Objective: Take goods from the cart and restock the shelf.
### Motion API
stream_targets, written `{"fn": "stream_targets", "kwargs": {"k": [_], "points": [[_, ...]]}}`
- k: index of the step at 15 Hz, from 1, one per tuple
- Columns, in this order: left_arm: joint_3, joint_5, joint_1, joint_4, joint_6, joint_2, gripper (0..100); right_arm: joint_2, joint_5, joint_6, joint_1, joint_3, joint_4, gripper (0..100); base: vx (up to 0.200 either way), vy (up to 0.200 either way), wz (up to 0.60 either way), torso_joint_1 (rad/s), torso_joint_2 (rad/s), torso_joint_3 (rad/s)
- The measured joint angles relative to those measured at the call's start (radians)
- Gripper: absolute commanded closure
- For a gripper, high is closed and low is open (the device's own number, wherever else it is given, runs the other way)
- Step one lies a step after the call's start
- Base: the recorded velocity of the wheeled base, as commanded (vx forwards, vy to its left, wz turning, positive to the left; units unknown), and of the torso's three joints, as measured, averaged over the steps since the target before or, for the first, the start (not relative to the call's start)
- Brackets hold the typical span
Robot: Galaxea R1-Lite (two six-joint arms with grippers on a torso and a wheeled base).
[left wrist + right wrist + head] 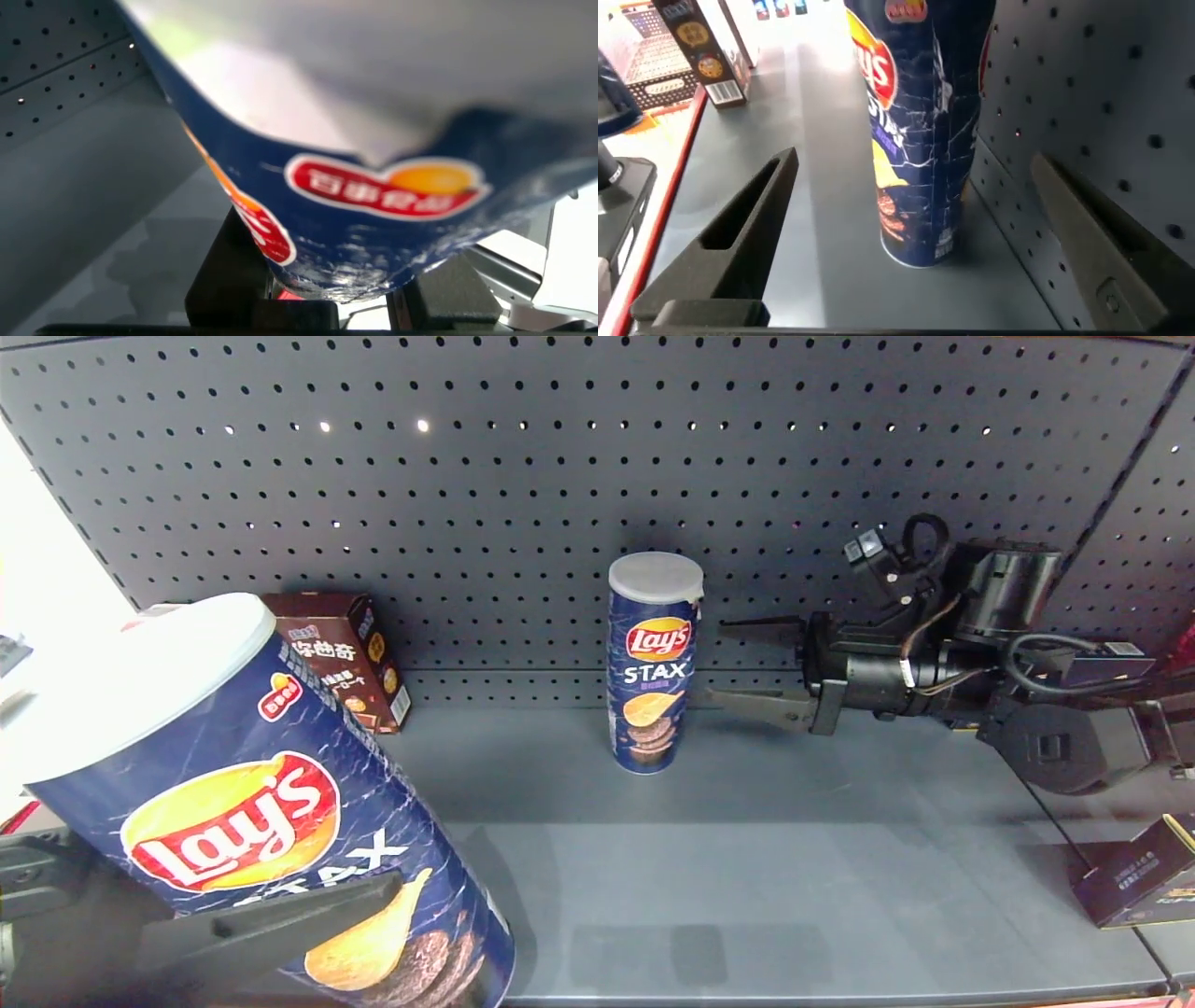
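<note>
We're in a shop aisle: metal shelf (747, 859) with pegboard back panel (560, 448), red strip (680, 168) along its front edge, packaged snacks stocked on it: chip can (651, 663), brown biscuit box (341, 658), dark box (1134, 873), and a second chip can (261, 803) up close.

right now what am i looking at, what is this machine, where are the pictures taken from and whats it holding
It is a two-armed robot stocking a store shelf. The wide picture comes from its head; the other two from cameras on its wrists. The left gripper grips a blue chip can, seen close in the left wrist view. The right gripper is open beside a second can standing upright. A brown box stands by the pegboard; a dark box sits far right.
</note>
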Motion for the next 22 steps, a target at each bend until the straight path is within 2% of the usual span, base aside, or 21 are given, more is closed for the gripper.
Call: {"fn": "stream_targets", "kwargs": {"k": [6, 10, 22], "points": [[0.001, 0.0, 0.001, -0.001, 0.0, 0.003, 100, 0.103, -0.002, -0.001, 0.044, -0.079, -0.002, 0, 0.0, 0.0, 0.0, 0.0, 0.0, 0.0], [0.0, -0.001, 0.001, -0.006, -0.026, 0.002, 100, 0.166, -0.004, -0.001, 0.064, -0.123, -0.012, 0, 0.0, 0.0, 0.0, 0.0, 0.0, 0.0], [0.005, -0.001, 0.001, -0.005, -0.027, 0.0, 100, 0.266, -0.016, 0.001, 0.109, -0.211, -0.013, 0, 0.0, 0.0, 0.0, 0.0, 0.0, 0.0]]}}
